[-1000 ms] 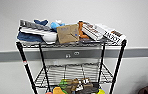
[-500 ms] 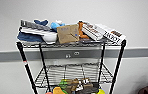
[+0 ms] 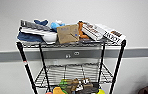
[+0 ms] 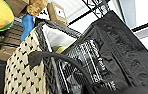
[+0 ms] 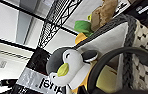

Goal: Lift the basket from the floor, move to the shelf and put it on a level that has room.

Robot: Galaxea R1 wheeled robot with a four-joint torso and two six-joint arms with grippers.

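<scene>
**Rack close ahead, basket seen up close at both wrists**

The shelf (image 3: 72, 67) stands against a pale wall, its black posts standing well inside the head view. The level (image 3: 72, 71), second from the top, is a black wire grid with open room across its width and clear height up to the top tier above it. That top tier (image 3: 65, 44) is crowded to its edges: a blue cloth (image 3: 27, 37), a grey flat box (image 3: 33, 25), a flat brown paper envelope (image 3: 68, 33) and long white boxes (image 3: 103, 32) whose ends overhang the right corner. Dark lettering runs along the white boxes, but it cannot be read. Below the open level, colourful toys (image 3: 72, 86) fill the next tier.

A grey rail (image 3: 140, 52) runs along the wall behind the rack, with a small fitting near its middle.

In the left wrist view the basket (image 4: 22, 72) shows large, beige weave with dark flecks and a grey braided rim, beside a black bag (image 4: 120, 55) with faint white print that is not legible. In the right wrist view the basket's wall (image 5: 140, 62) appears again, with a plush penguin (image 5: 68, 66) just beside it and a black panel bearing partial white letters (image 5: 37, 78).

Whether either pincer is open or closed, or has hold of the basket, cannot be told.
</scene>
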